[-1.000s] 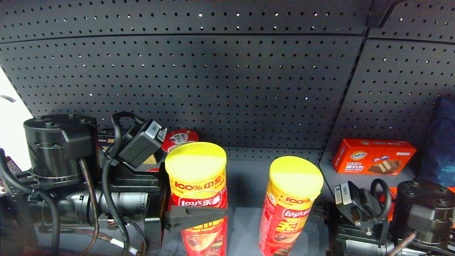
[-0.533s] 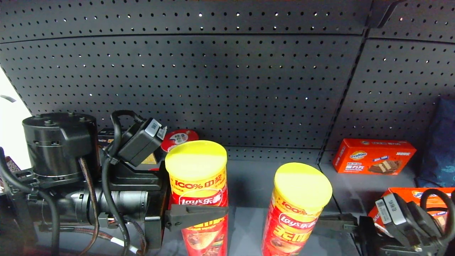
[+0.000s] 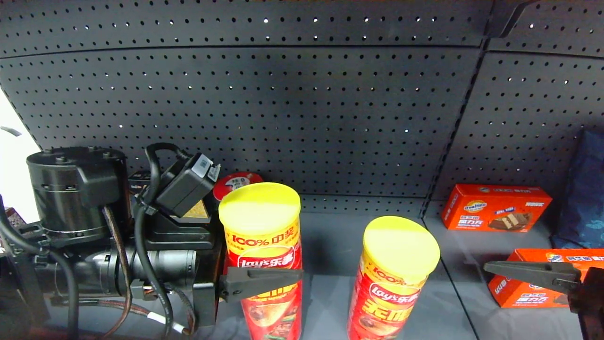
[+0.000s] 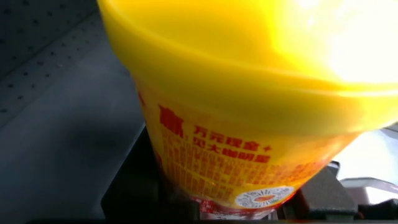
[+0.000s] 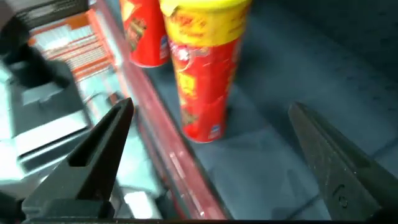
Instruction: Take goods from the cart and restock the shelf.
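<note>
1. The left gripper (image 3: 283, 277) is clamped on a tall red chip tube with a yellow plastic lid (image 3: 260, 245). One black finger crosses its front just under the round red-and-white logo.
2. This tube is upright at the left of the dark grey metal shelf (image 3: 330, 241), in front of the perforated back panel. Its base is cut off by the frame edge.
3. Its label carries large yellow characters on red. The left wrist view adds rows of small red print and a round stamp on a yellow band below the lid.
4. A second tube of the same kind (image 3: 395, 283) stands free on the shelf deck to the right, apart from the first.
5. The right gripper (image 5: 211, 106) is spread wide and empty, near that second tube and not touching it.
6. Further right lie an orange box with a pictured brown layered bar (image 3: 495, 208) and another orange box (image 3: 533, 288) nearer the front.
7. A round red lid (image 3: 238, 182) shows behind the held tube.
</note>
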Robot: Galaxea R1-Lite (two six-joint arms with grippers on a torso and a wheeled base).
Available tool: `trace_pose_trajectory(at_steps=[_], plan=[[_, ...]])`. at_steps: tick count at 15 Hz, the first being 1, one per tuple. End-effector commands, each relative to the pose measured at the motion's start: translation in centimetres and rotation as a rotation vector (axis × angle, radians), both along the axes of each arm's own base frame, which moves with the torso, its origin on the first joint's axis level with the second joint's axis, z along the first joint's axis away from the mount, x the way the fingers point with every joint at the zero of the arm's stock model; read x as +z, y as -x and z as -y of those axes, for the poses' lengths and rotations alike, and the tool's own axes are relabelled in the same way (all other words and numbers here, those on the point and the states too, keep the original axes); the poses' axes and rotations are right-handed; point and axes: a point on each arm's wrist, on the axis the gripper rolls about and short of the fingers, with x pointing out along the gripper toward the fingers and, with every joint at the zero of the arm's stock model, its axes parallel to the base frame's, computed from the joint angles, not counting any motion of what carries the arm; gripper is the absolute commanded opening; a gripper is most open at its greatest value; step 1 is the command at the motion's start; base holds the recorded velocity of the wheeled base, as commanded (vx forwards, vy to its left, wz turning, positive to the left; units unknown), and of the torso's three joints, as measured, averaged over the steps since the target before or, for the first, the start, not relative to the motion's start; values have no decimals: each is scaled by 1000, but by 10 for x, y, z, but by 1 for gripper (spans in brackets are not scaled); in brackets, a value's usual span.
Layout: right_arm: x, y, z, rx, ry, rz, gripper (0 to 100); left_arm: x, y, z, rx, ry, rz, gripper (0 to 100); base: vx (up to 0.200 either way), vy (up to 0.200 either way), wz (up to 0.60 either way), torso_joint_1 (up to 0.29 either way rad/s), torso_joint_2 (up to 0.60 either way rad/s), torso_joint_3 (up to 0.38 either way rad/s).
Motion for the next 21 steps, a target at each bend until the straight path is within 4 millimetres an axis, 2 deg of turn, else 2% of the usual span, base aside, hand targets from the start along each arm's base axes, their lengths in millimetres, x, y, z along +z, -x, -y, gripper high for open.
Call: trace_pose_trajectory(at_steps=[1, 5, 6, 9, 13, 15, 16, 17, 21], plan=[[5, 4, 4, -19, -23, 30, 100, 2, -2, 1, 23, -2, 9, 0, 0, 0, 0, 0, 0, 0], [11, 3, 6, -80, -87, -23, 100, 13, -21, 10, 77, 2, 42, 0, 0, 0, 0, 0, 0, 0], [10, 3, 7, -108, -94, -34, 100, 15, -38, 19, 102, 4, 60, 0, 0, 0, 0, 0, 0, 0], [8, 8, 13, -113, -92, -39, 100, 20, -53, 30, 164, -1, 92, 0, 0, 0, 0, 0, 0, 0], [8, 9, 13, -108, -82, -53, 100, 24, -61, 38, 159, -12, 82, 0, 0, 0, 0, 0, 0, 0], [8, 9, 13, -107, -85, -54, 100, 33, -66, 41, 135, -24, 55, 0, 0, 0, 0, 0, 0, 0], [9, 9, 13, -107, -87, -55, 100, 31, -76, 46, 111, -28, 43, 0, 0, 0, 0, 0, 0, 0], [11, 8, 13, -109, -93, -49, 100, 28, -93, 56, 95, -19, 64, 0, 0, 0, 0, 0, 0, 0], [18, 6, 11, -112, -104, -36, 100, 12, -118, 68, 100, -18, 88, 0, 0, 0, 0, 0, 0, 0]])
